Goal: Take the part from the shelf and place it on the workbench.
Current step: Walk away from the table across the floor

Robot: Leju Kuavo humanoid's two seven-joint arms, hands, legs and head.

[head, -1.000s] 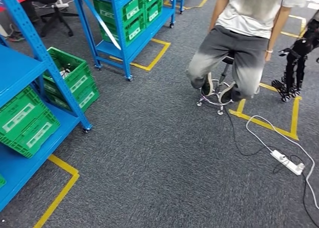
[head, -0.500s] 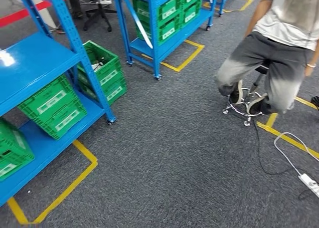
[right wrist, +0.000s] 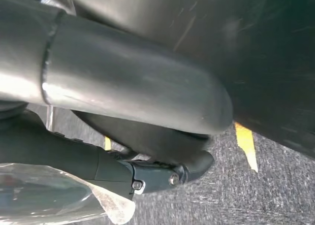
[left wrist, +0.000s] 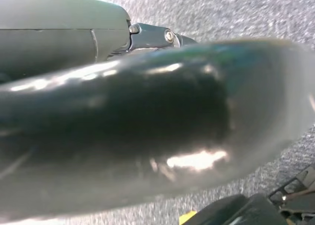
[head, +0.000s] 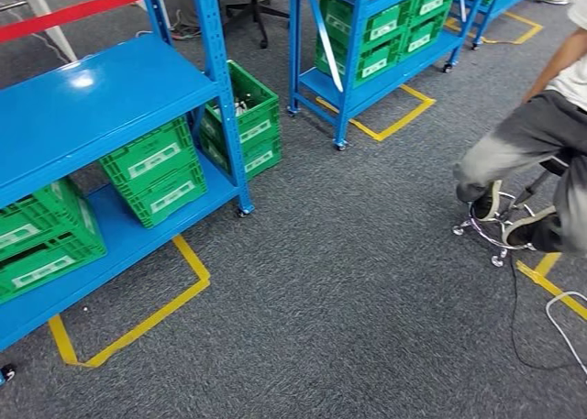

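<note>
A blue shelf (head: 104, 98) stands at the left of the head view, with green crates (head: 156, 171) on its lower level. In the right wrist view my right hand (right wrist: 111, 168) hangs beside my body, its dark fingers (right wrist: 156, 178) partly wrapped in clear plastic (right wrist: 48, 198), with nothing in them. In the left wrist view my left hand (left wrist: 55, 33) hangs over the carpet. One dark finger (left wrist: 156, 35) lies straight with nothing in it; the rest is hidden.
A green crate (head: 249, 116) sits on the floor by the shelf post. A second blue shelf (head: 359, 34) with crates stands behind. At the right a person (head: 533, 144) sits on a stool (head: 495, 231) beside a cable (head: 515, 318). Yellow tape (head: 138, 323) marks the grey carpet.
The camera has swung left: the whole scene has shifted right, more of the near blue shelf has come in, and the seated person has slid toward the right edge.
</note>
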